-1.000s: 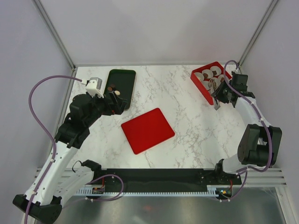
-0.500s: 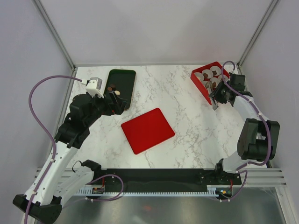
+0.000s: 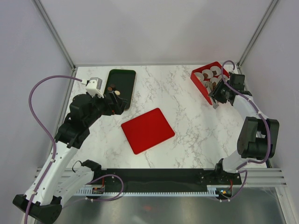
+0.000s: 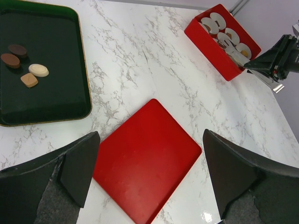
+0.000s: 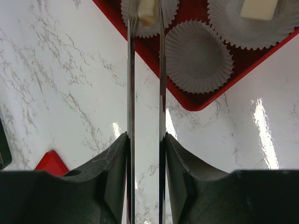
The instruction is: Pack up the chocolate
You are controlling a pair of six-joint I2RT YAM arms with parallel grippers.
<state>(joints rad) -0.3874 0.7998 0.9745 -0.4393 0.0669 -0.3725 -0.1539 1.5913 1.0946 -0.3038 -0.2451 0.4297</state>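
Observation:
Several chocolates (image 4: pixel 29 65), brown, dark brown and cream, lie on the dark green tray (image 4: pixel 56 107) at the left. My left gripper (image 4: pixel 149 154) hangs open and empty above the red lid (image 4: pixel 145 163). My right gripper (image 5: pixel 145 140) holds thin metal tongs (image 5: pixel 131 93). The tongs reach into the red box (image 3: pixel 202 86) at the back right. A cream chocolate (image 5: pixel 147 14) sits between the tong tips, over a white paper cup (image 5: pixel 152 30). I cannot tell whether the tips still pinch it. Another cream chocolate (image 5: pixel 259 8) rests in a neighbouring cup.
The red box holds several pleated paper cups, one of them (image 5: pixel 198 56) empty and nearest the corner. The red lid (image 3: pixel 147 130) lies flat mid-table. Grey walls and metal frame posts close in the table at the back and sides.
My right gripper has shifted a little toward the back, over the red box, and the tong blades stand slightly wider apart. The left arm has not moved.

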